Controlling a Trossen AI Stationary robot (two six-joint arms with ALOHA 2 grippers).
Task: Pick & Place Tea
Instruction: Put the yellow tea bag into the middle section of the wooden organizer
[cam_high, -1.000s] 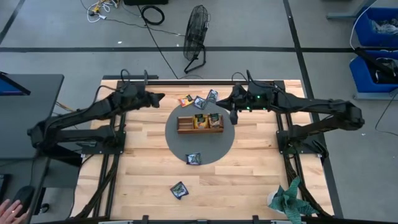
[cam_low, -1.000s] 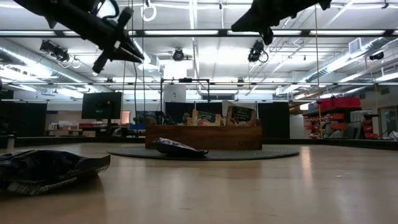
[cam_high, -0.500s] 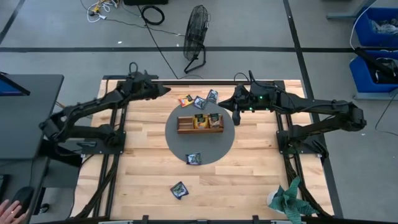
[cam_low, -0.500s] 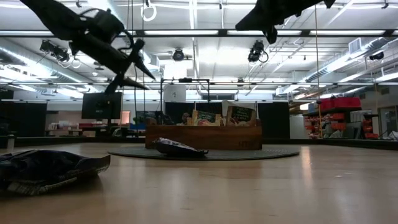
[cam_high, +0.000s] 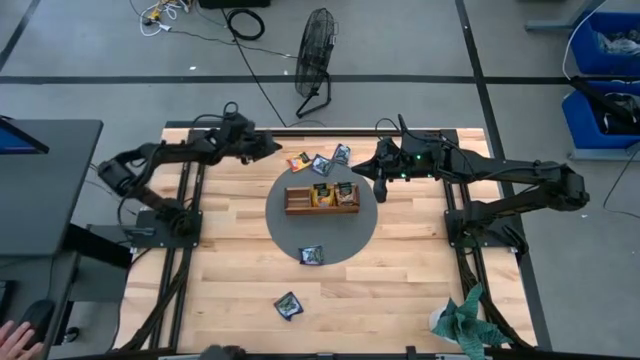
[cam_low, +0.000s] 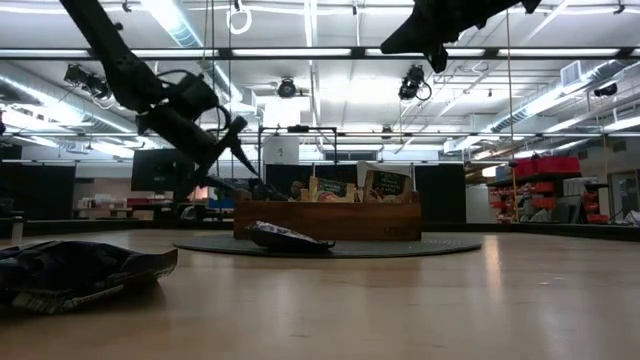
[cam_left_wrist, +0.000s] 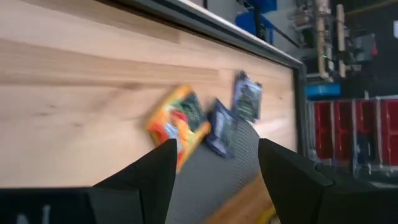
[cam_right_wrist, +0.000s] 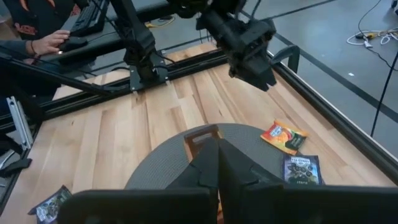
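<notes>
Near the table's far edge, the left gripper (cam_high: 268, 146) hovered with its fingers spread, just short of an orange sachet (cam_left_wrist: 180, 123) and two dark blue ones (cam_left_wrist: 221, 126) lying flat on pale butcher-block wood beside a round grey mat (cam_high: 321, 217). On that mat sat a brown wooden compartment tray (cam_high: 321, 199) with upright sachets (their printing too small to read). The right gripper (cam_high: 377, 187) hung at the tray's right end, fingers pressed together, holding nothing visible. Another crinkled dark sachet (cam_high: 311, 255) lay on the mat's near edge, and one more (cam_high: 288, 305) on bare wood.
</notes>
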